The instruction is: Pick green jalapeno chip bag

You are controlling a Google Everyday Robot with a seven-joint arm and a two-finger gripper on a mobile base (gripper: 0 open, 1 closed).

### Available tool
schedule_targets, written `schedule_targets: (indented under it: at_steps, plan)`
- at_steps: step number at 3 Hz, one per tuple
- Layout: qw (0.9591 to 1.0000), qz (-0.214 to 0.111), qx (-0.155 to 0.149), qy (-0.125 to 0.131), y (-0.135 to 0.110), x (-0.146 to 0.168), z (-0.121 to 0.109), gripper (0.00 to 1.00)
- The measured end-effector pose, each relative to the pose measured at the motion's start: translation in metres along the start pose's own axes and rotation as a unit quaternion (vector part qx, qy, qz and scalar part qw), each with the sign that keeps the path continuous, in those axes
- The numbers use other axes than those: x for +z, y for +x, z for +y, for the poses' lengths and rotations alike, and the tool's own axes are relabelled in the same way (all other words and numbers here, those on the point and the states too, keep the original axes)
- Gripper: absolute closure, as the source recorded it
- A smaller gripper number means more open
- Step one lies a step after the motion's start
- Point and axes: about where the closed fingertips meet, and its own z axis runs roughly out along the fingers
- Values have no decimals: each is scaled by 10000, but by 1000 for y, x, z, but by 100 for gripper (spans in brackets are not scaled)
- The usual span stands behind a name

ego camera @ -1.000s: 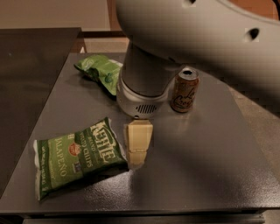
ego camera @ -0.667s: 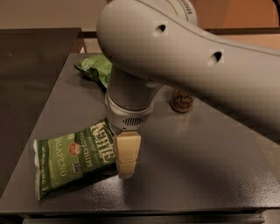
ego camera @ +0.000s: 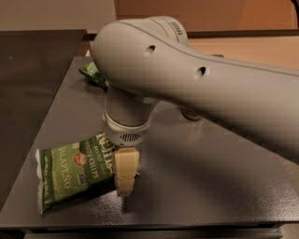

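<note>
Dark grey tabletop [ego camera: 210, 186] fills most of my view, with a darker surface [ego camera: 28, 93] off to the left and a tan wall [ego camera: 210, 14] behind. My bulky pale grey robot arm [ego camera: 196, 79] reaches in from the right and bends down over the middle of the table. Its gripper [ego camera: 124, 186], cream-coloured at the tip, points straight down and sits low over the tabletop, near the front edge. I cannot tell how wide it stands or whether it has hold of anything.

The green jalapeno chip bag [ego camera: 70, 172] lies flat at the front left, label up. Its right edge is just beside the gripper, and the rest of it spreads away to the left in my view. I cannot tell whether they touch.

A second, crumpled green bag [ego camera: 92, 73] lies at the back left, well apart. A brown can [ego camera: 191, 114] peeks out from behind the arm.
</note>
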Motion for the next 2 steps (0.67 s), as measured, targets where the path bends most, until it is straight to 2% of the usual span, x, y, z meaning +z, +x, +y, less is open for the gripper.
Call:
schedule_targets:
  at_steps: [1, 2]
  plan:
    - [9998, -109, 100, -98, 1, 4, -1, 18]
    - [9996, -240, 138, -98, 1, -2, 1, 42]
